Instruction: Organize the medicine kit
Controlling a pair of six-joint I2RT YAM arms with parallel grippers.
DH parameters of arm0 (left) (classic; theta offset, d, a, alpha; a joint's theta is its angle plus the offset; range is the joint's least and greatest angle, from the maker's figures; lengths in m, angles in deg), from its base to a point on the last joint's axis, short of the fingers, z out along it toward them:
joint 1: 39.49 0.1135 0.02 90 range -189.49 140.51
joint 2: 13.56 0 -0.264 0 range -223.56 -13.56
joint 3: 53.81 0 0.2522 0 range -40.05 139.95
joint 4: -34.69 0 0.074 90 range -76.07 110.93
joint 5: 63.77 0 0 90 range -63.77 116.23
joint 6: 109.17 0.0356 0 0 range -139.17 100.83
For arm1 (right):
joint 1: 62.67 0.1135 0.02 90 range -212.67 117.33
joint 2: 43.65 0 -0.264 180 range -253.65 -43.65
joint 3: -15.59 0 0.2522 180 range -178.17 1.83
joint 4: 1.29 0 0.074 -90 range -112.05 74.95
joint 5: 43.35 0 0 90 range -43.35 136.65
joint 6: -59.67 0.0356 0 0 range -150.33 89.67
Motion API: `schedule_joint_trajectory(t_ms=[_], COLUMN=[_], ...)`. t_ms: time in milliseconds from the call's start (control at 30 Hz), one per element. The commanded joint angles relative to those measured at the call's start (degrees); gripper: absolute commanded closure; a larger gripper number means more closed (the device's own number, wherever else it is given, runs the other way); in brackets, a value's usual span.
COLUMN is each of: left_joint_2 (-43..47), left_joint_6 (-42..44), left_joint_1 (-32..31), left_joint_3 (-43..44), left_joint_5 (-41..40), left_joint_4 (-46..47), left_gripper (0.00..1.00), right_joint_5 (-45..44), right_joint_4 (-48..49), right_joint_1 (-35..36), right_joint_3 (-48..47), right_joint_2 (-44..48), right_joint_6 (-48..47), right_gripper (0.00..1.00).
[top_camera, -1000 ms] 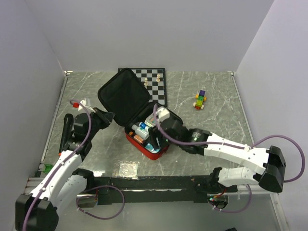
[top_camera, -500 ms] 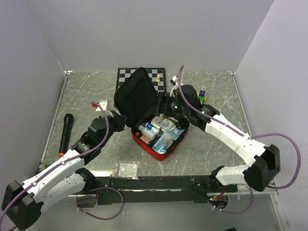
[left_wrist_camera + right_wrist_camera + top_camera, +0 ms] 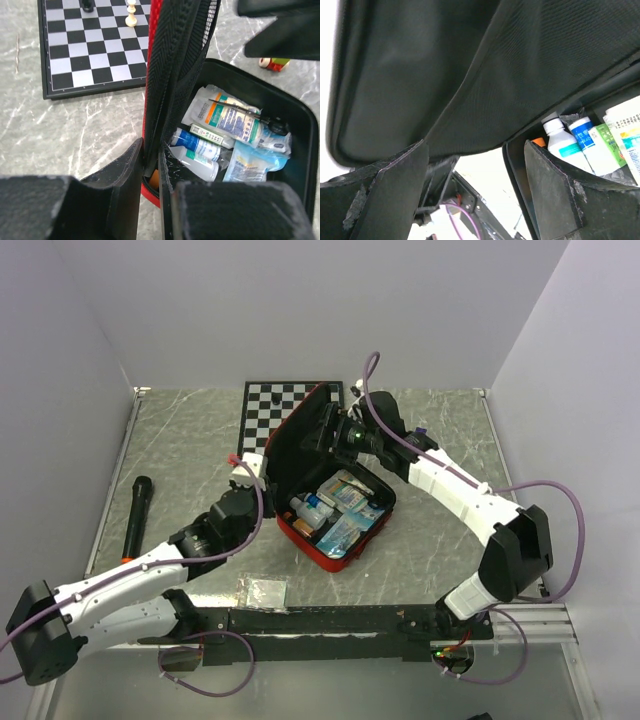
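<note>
**Top view.** The medicine kit (image 3: 305,545) lies open at the centre of the surface (image 3: 180,440). Its lid stands near upright along the 10 o'clock side, red shell facing out. Your left hand (image 3: 262,480) meets the lid's lower corner at 9 o'clock, and your right hand (image 3: 328,432) sits in front of the lid's inner lining at 12 o'clock. One chessboard (image 3: 275,400) lies behind the kit at 12 o'clock, one black microphone (image 3: 136,510) at 9 o'clock, and one clear bag (image 3: 265,590) at 7 o'clock.

**Left wrist view.** The left hand (image 3: 151,150) is clamped on the lid's zipped rim, one finger on the red outside and one on the black lining. Count in the tray: two small bottles (image 3: 197,147), one flat box (image 3: 215,136), two printed packets (image 3: 227,117), one thin dark tool (image 3: 250,109). Two chess pieces (image 3: 131,12) stand on the board, one pale and one dark.

**Right wrist view.** The right hand (image 3: 475,145) is spread wide and grips nothing. The lid's lining fills the frame just beyond its fingers, and the two bottles show at 4 o'clock.

**Handling (a judgement).** Expect a light, soft case. The lid will likely bend rather than swing as one board, and the loose contents may shift if you drag the tray. Take hold at the stiffer zipped rim near a corner, not on the mid-panel fabric
</note>
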Motion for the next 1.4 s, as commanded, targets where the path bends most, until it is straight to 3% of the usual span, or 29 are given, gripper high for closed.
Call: schedule_joint_trajectory(t_ms=[0,300,500,767,933,1100,1267,1367], left_joint_2=[-1.1,-1.8,-3.6,-1.4,0.4,3.7,4.8,2.9], left_joint_6=[4.5,6.5,9.1,7.1,3.9,2.3,7.1,9.5], left_joint_1=[-2.4,-5.1,-7.4,-7.7,-7.7,-7.7,-7.6,-7.5], left_joint_3=[3.0,2.1,3.3,5.0,8.7,13.3,15.4,17.0], left_joint_5=[-3.0,-4.5,-6.6,-5.7,-8.1,-9.7,-7.4,-6.2], left_joint_4=[3.9,5.7,5.7,4.1,-1.7,-6.1,-3.3,-3.1], left_gripper=[0.78,0.79,0.76,0.58,0.45,0.16,0.11,0.12], right_joint_5=[1.4,1.1,1.8,2.7,2.9,3.4,3.7,3.9], right_joint_4=[3.0,4.2,-3.4,-3.1,-3.5,-4.5,-5.7,-6.0], right_joint_1=[-1.0,-1.6,-1.7,-2.8,-3.2,-3.2,-3.3,-3.7], right_joint_3=[-3.3,-3.8,-9.9,-5.8,-5.2,-5.2,-5.3,-4.4], right_joint_2=[-1.3,-1.8,-7.0,-6.8,-6.2,-6.2,-6.3,-5.9], right_joint_6=[4.4,6.7,4.4,3.4,2.3,0.8,-0.7,-1.2], right_gripper=[0.16,0.16,0.33,0.57,0.56,0.53,0.52,0.52])
